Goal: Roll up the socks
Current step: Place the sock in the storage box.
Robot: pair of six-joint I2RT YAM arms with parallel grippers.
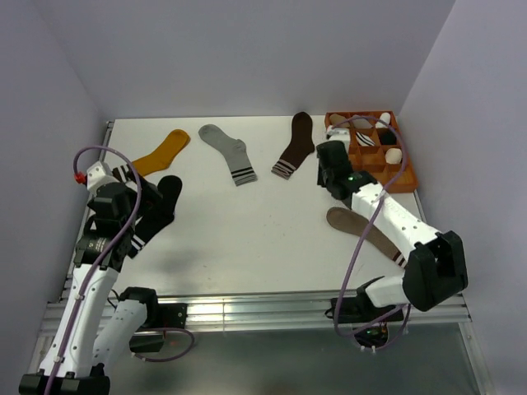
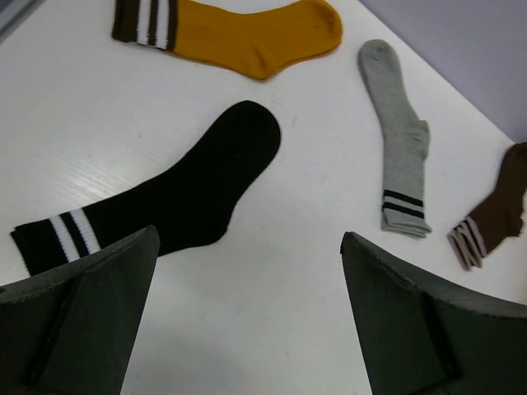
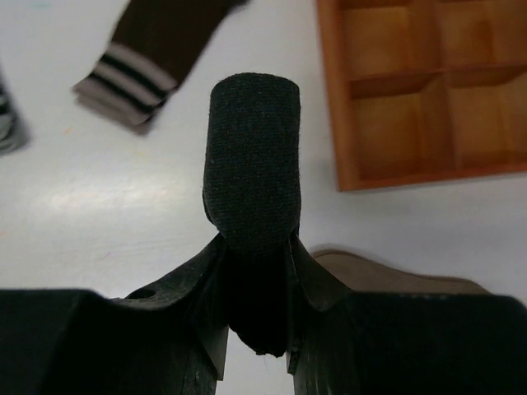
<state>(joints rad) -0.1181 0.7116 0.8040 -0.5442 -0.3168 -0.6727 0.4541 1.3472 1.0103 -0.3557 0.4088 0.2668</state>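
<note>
A black sock with white cuff stripes (image 2: 189, 193) lies flat on the white table at the left (image 1: 162, 206). My left gripper (image 2: 249, 240) hovers just behind its cuff end, open, with nothing between the fingers. My right gripper (image 3: 255, 247) is shut on a rolled charcoal-black sock (image 3: 251, 156) that sticks out past the fingertips. It is held above the table just left of the orange tray (image 1: 409, 177). The taupe sock (image 1: 362, 230) lies flat under the right arm, and its edge (image 3: 395, 280) shows beside the right finger.
The mustard-yellow sock (image 1: 165, 151), the light grey sock (image 1: 228, 152) and the dark brown sock (image 1: 296, 144) lie along the back of the table. The orange tray (image 3: 338, 107) has compartments, and several hold rolled socks (image 1: 363, 140). Walls close in the back and both sides.
</note>
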